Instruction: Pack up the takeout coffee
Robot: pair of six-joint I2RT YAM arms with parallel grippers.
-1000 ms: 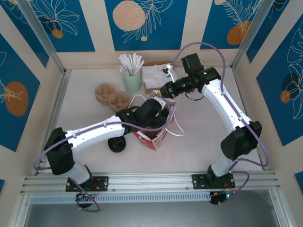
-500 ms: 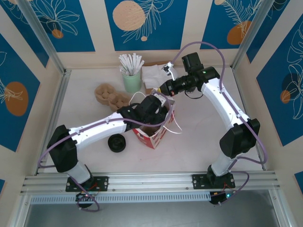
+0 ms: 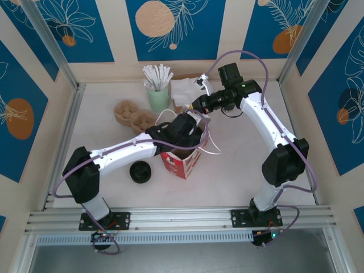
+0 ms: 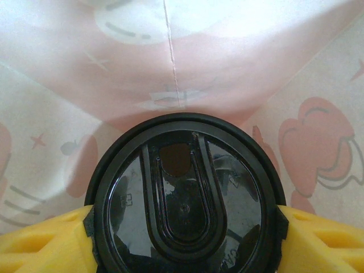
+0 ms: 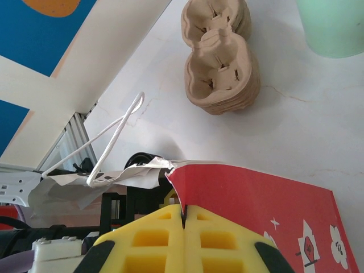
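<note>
Black-lidded takeout coffee (image 4: 185, 216), axis upright, sits clamped between the pads of my left claw (image 4: 183, 250), already inside the paper bag (image 4: 170, 62). I judge the release path runs straight down. My right claw (image 5: 185, 223), just beside, pinches the bag's rim.

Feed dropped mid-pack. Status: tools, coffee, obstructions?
Left tool gripping coffee at its lid, inside bag. Right tool shut on bag rim. Nothing seen blocking.
</note>
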